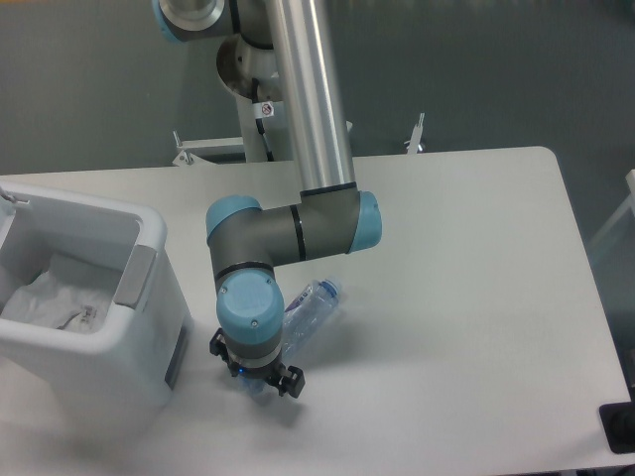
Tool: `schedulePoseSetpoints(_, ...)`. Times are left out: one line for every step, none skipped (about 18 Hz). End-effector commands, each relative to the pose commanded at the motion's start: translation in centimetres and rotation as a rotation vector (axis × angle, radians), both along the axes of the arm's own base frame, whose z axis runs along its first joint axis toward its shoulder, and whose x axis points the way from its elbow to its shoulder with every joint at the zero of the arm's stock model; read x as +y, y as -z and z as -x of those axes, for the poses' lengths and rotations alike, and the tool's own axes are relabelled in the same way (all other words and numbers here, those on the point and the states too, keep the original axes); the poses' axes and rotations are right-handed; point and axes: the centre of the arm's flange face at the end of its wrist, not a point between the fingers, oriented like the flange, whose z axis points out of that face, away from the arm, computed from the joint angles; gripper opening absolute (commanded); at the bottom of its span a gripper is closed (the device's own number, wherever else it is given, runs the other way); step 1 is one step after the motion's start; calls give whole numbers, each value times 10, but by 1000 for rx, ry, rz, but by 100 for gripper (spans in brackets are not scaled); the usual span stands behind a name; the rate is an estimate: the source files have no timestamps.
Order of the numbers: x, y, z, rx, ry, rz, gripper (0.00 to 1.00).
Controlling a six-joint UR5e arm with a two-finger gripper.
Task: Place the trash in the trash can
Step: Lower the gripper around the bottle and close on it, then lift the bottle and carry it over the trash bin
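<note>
On the tabletop (466, 258), just at 3 o'clock from the trash can (149, 327), the crushed bottle (310, 309) is seen lying on its side, partly covered by the wrist of the arm. Its long axis is judged to run diagonally, from 7 o'clock to 1 o'clock, and the blue cap (331, 290) is pointed toward 1 o'clock, away from the gripper (256, 373). The lower end of the bottle is hidden under the gripper, which is lowered over it close to the tabletop. The jaws are wide open, not yet closed on the plastic, and they can be seen below the wrist body. The bottle is judged to be very light, thin-walled and springy; it can be expected to dent under pressure and to slide on the smooth tabletop if it is pushed from one side only. A hold across the body, at a right angle to the long axis and near the lower part, is judged to be more secure than one at the hard, narrow cap. Inside the trash can, at 9 o'clock from the gripper, a crumpled white wrapper (55, 302) is already seen at the bottom.
</note>
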Motion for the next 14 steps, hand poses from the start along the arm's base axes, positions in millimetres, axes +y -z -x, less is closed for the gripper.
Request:
schedulePoseSetpoints(-1,0,-1,-6,0,9,90)
schedulePoseSetpoints(-1,-1,-1,-7,0,10,81)
schedulePoseSetpoints(-1,-2,-1,-9,0,9,72)
schedulePoseSetpoints(-1,-4,-1,-6,-2,8,65)
schedulePoseSetpoints(-1,-5,-2,-5,0,6,61)
schedulePoseSetpoints(-1,-7,-2,-5,0,8,57)
schedulePoseSetpoints(-1,-8,-2,-6,0,6,55)
schedulePoseSetpoints(-1,-9,-2,-5,0,4,55)
schedulePoseSetpoints(0,-11,-3,-3,0,2,55)
schedulePoseSetpoints(0,-12,-2,0,-2,-2,55)
schedulePoseSetpoints(0,-15,-2,1,-2,-4,55)
schedulePoseSetpoints(0,-17,-1,5,-2,-9,55)
schedulePoseSetpoints(0,-25,-2,9,-2,-20,55)
schedulePoseSetpoints(0,-37,-1,19,-3,-39,55)
